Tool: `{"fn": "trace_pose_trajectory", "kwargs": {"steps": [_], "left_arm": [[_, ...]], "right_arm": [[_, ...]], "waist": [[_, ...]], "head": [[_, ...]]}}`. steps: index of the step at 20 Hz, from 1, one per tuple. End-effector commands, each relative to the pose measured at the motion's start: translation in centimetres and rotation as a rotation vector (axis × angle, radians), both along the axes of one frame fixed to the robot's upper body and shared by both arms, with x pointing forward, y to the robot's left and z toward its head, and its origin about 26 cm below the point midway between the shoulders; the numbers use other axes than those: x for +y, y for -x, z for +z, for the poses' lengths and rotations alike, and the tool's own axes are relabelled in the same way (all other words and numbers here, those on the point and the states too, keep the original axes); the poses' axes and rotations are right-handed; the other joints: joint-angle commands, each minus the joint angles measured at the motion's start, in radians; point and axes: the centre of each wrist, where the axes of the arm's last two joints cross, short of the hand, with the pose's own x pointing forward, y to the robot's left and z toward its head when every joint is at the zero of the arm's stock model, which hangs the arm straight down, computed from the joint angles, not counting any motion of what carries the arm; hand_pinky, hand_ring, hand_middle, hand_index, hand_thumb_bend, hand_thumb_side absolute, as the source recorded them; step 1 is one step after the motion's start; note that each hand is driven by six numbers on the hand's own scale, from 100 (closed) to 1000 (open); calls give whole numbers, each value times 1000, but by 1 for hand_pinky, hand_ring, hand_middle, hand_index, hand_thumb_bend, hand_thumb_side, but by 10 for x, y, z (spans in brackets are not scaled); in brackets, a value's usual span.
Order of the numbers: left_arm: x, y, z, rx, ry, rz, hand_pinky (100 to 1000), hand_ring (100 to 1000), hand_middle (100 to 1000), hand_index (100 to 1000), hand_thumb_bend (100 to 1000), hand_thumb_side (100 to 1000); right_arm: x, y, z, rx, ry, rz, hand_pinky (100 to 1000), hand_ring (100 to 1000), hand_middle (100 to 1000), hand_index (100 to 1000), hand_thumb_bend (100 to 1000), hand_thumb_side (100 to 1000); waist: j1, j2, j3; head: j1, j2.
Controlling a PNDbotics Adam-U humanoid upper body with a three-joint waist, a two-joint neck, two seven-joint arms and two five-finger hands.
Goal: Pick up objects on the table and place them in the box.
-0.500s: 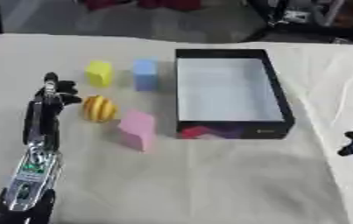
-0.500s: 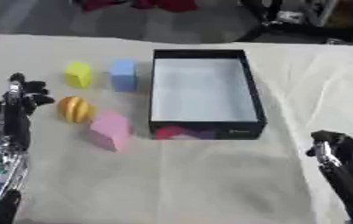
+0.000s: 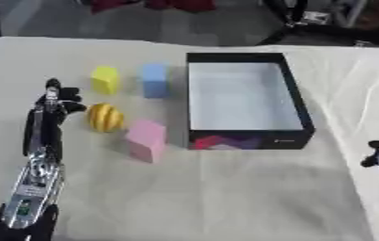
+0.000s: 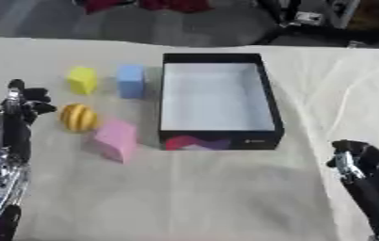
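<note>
Left hand poised beside striped ball as four objects wait outside the box

Our left hand point(image 3: 52, 110) hovers above the tabletop point(image 3: 209, 193) with fingers straight and released, holding nothing. The yellow striped ball point(image 3: 104, 117) lies just to its right, apart from the fingers; the pink block point(image 3: 146, 140) sits to the ball's right, the yellow block point(image 3: 105, 79) and blue block point(image 3: 153, 80) farther ahead. The black box point(image 3: 246, 101), still empty, lies to the right of all four. Our right hand point(image 4: 359, 162) rests well away; we cannot tell its fingers' state.
</note>
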Motion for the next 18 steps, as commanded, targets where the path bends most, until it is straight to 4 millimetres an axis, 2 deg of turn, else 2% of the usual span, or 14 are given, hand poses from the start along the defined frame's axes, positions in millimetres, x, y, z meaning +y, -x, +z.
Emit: {"fn": "trace_pose_trajectory", "kwargs": {"steps": [1,4,6,10,11,12,15,18], "left_arm": [[2,-2,12,-34,-22,0,706,489,498,624,138,909],[12,-7,26,-68,-91,32,717,507,517,651,164,865],[27,-13,49,-94,-246,30,731,535,551,686,172,796],[54,-27,112,-108,-760,-93,774,623,667,785,218,702],[59,-30,126,-91,-899,-136,794,666,722,841,277,648],[63,-33,139,-63,-1038,-185,798,679,741,860,298,621],[66,-44,163,94,-1370,-393,799,703,767,884,365,556],[60,-57,173,270,-1591,-589,794,713,775,886,396,498]], "right_arm": [[-1,0,8,-27,7,9,712,514,429,635,100,583],[-1,1,7,-20,9,10,713,514,429,635,100,589],[-1,1,6,-15,12,13,713,514,429,635,100,589],[-3,1,4,-6,21,17,713,514,429,635,100,590],[-3,1,4,-4,24,18,713,515,429,635,100,593],[-3,2,4,-3,26,19,713,515,429,635,100,591],[-4,2,4,2,32,26,713,515,429,635,100,594],[-3,2,3,6,34,32,713,515,429,635,100,601]], "waist": [[-11,-11,-1],[-9,-17,-5],[-4,-23,-9],[5,-32,-21],[8,-34,-23],[10,-36,-25],[15,-39,-34],[18,-42,-40]], "head": [[-3,-2],[2,-2],[2,-2],[-10,-2],[-14,-2],[-17,-2],[-19,-2],[-12,-2]]}}
